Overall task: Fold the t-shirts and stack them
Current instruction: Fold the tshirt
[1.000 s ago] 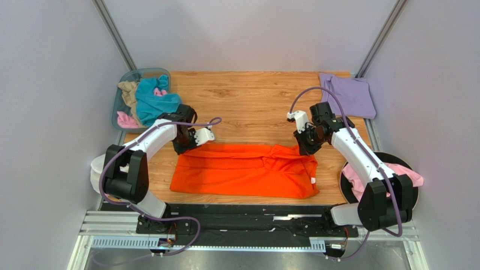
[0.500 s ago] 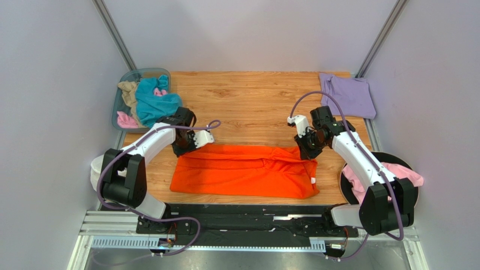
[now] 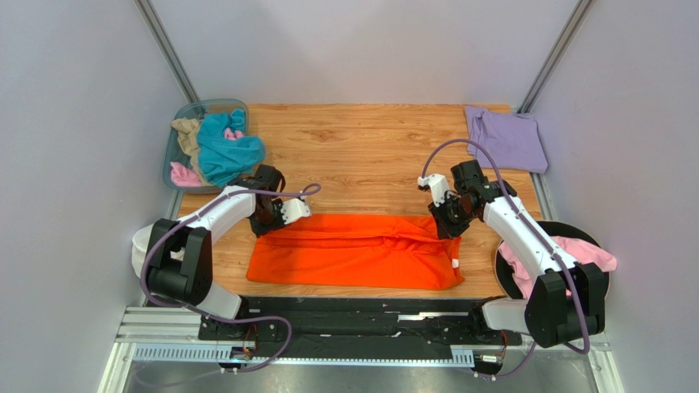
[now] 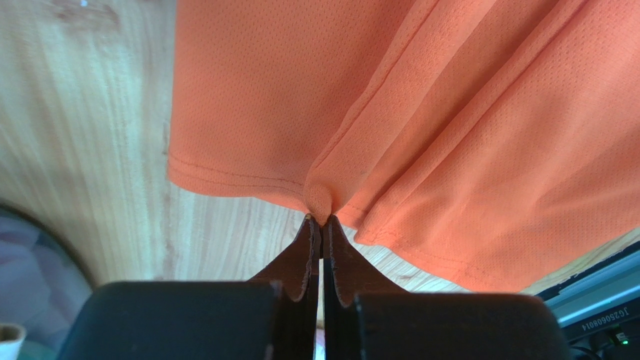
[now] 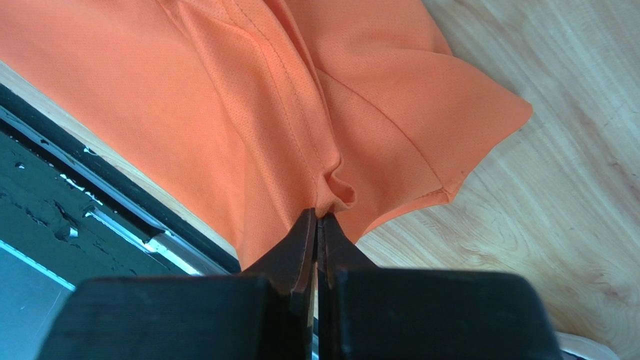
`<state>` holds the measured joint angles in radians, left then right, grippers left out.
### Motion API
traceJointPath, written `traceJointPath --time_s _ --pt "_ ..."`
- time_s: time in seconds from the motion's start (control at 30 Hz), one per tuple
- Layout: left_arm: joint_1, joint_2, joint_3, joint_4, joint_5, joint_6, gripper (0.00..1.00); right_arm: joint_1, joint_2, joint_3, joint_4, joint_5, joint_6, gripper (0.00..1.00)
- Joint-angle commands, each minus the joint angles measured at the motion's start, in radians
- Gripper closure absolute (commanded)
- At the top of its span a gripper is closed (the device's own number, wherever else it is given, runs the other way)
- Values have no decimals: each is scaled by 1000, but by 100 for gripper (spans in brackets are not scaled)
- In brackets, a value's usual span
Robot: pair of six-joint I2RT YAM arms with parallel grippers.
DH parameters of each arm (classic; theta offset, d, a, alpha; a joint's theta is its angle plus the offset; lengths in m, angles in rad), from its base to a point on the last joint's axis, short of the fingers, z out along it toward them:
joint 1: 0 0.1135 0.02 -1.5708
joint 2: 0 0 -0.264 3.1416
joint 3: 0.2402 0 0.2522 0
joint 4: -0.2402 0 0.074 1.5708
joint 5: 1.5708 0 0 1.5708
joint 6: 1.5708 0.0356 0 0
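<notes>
We see the orange t-shirt [image 3: 353, 262] lying as a long folded band across the near part of the wooden table [image 3: 369, 155]. The left gripper [image 3: 269, 231] meets its far left corner, and the right gripper [image 3: 445, 232] meets its far right corner. A lavender t-shirt [image 3: 509, 139] lies flat at the table's far right corner. A teal t-shirt [image 3: 217, 151] lies crumpled in a bin [image 3: 212, 102] at far left. A pink t-shirt [image 3: 587, 252] rests in a dark round basket [image 3: 566, 230] at near right.

1. Wood-grain table [image 3: 361, 139], light oak look, warm tone
2. Plain pale grey walls [image 3: 74, 123] boxing it in on three sides
3. Two slanted metal posts [image 3: 167, 49] in the back corners
4. Metal rail [image 3: 164, 334] along the near edge, lighting soft and even
</notes>
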<state>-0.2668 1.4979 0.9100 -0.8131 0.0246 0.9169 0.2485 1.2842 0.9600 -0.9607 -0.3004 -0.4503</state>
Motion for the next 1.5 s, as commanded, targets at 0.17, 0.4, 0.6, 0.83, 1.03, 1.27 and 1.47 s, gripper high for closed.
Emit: traceJointPath --time_s 0.17,0.4,0.6,0.83,1.03,1.27,1.47 --pt "-3 5 -36 28 20 -24 100 17 -34 -41 20 -13 -2 100" --pt "-5 15 -60 26 34 -32 100 25 -25 -79 45 6 -7 100" --pt "-9 31 -79 0 31 -42 100 25 -6 -98 51 32 -28 100" --pt "-15 28 -100 -3 14 -47 87 26 21 -124 69 55 -47 100" --pt "-15 24 -94 -3 5 -53 55 32 21 -151 76 81 -67 100" --pt "-15 24 -76 -6 -12 -58 36 58 14 -149 25 69 -97 97" --pt "-15 33 -56 0 -22 -64 1 109 -28 -139 2 99 -114 100"
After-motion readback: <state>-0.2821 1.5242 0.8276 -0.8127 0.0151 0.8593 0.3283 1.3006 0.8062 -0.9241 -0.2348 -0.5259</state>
